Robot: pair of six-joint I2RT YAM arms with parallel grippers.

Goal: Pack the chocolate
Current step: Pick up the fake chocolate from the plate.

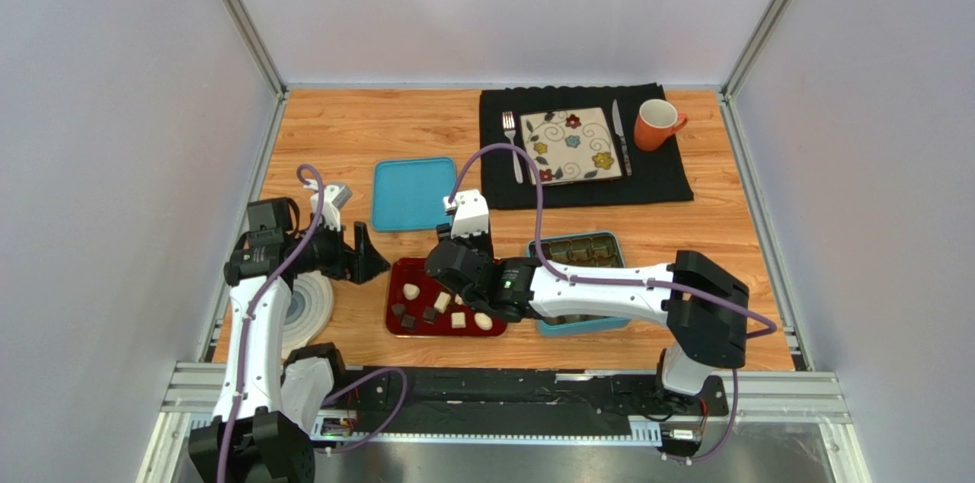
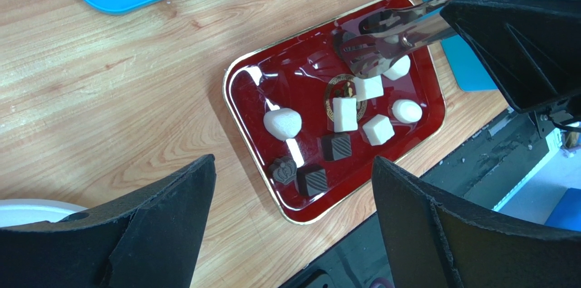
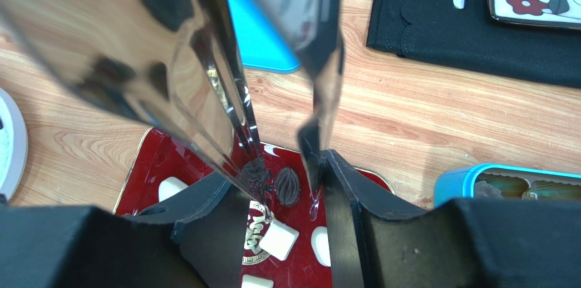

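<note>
Over the red tray's (image 2: 307, 77) far edge, right end effector (image 3: 279, 179) clamps tongs (image 3: 218, 97); left end effector (image 2: 293, 162) gapes.

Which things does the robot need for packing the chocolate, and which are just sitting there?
For the job: chocolates, red tray, blue box, blue lid, tongs in the right gripper.
Just lying about: flowered plate, fork, knife, orange mug, black mat.

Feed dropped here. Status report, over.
Left gripper open, beside red tray. Right gripper shut on tongs, tips astride dark chocolate. No obstruction seen.
</note>
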